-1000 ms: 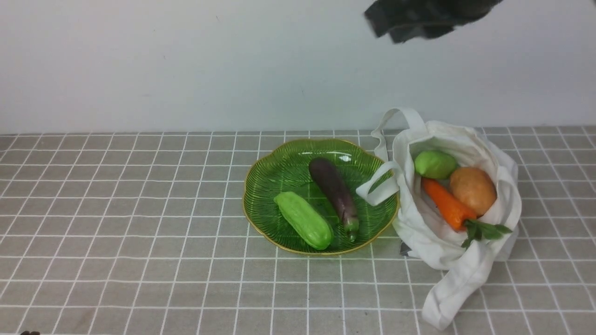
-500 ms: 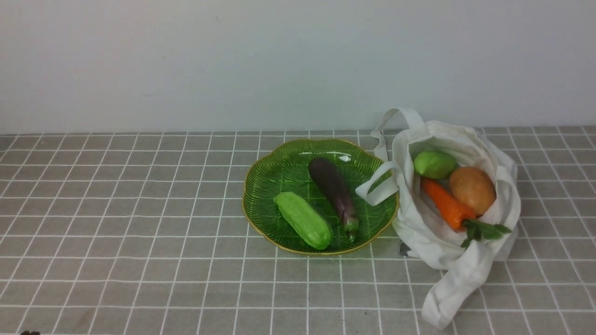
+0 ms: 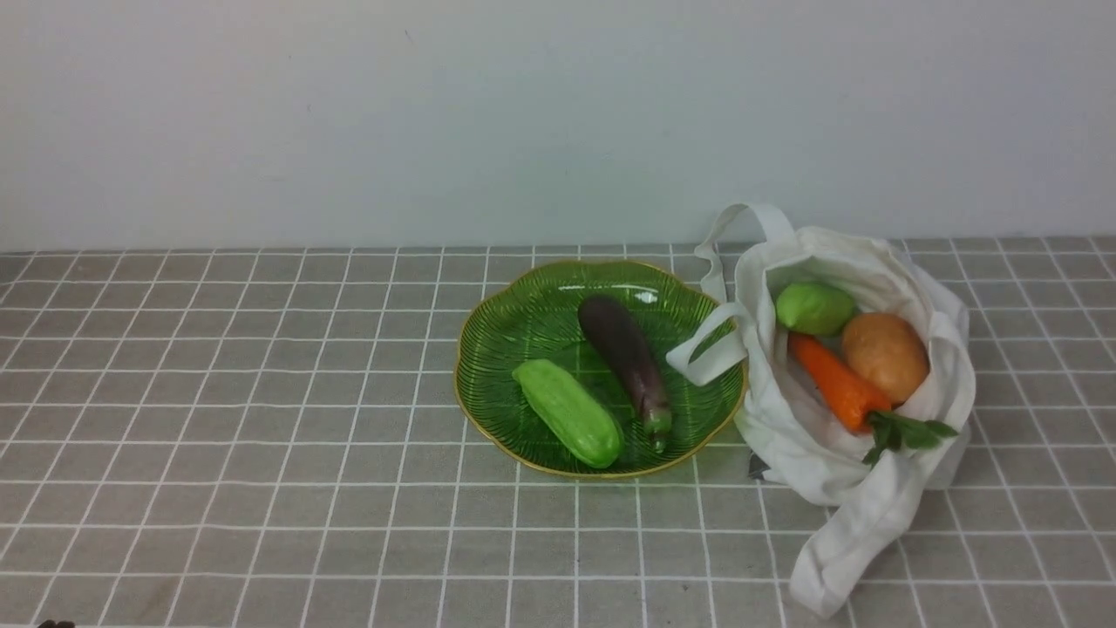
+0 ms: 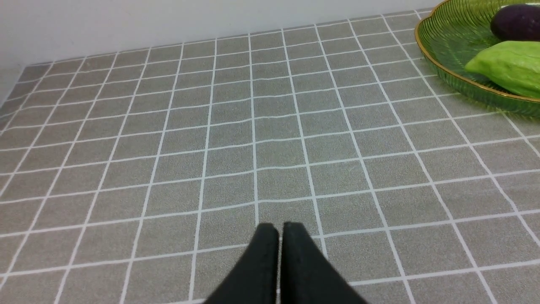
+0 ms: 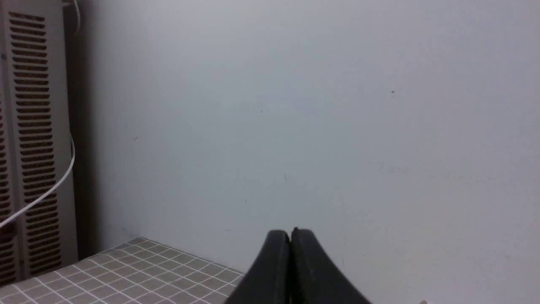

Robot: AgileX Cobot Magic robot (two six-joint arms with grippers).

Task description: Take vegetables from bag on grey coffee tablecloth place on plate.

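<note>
1. Left pincer (image 4: 279, 230): black tapered fingers pressed together, nothing held. It is low over the tablecloth and well apart from the plate.
2. Right pincer (image 5: 290, 234): black fingers closed tip to tip, empty, facing the wall. Its place relative to the plate cannot be told.
3. Tablecloth (image 3: 261, 392): grey-brown woven cloth with a grid of thin white lines. It covers the worktop.
4. Plate (image 3: 497, 349): translucent green, finely ribbed, with a scalloped edge and a thin gold rim.
5. Plated gourd (image 3: 568, 413): pale green, glossy, oblong. It lies on the plate's near side.
6. Eggplant (image 3: 626, 353): dark purple with a green cap. It lies on the plate just beside the plated gourd.
7. Bag (image 3: 802, 445): soft white cloth, slumped open, touching the plate's right edge. One strap handle (image 3: 711, 349) rests over the rim.
8. Bagged gourd (image 3: 815, 308), carrot (image 3: 837, 381) and potato (image 3: 885, 356): all inside the bag, to the right of the plate.
9. Wall (image 3: 436, 122): plain off-white, behind the plate.
10. Louvred panel (image 5: 29, 139) with white cable (image 5: 50, 188): at the wall's end.
</note>
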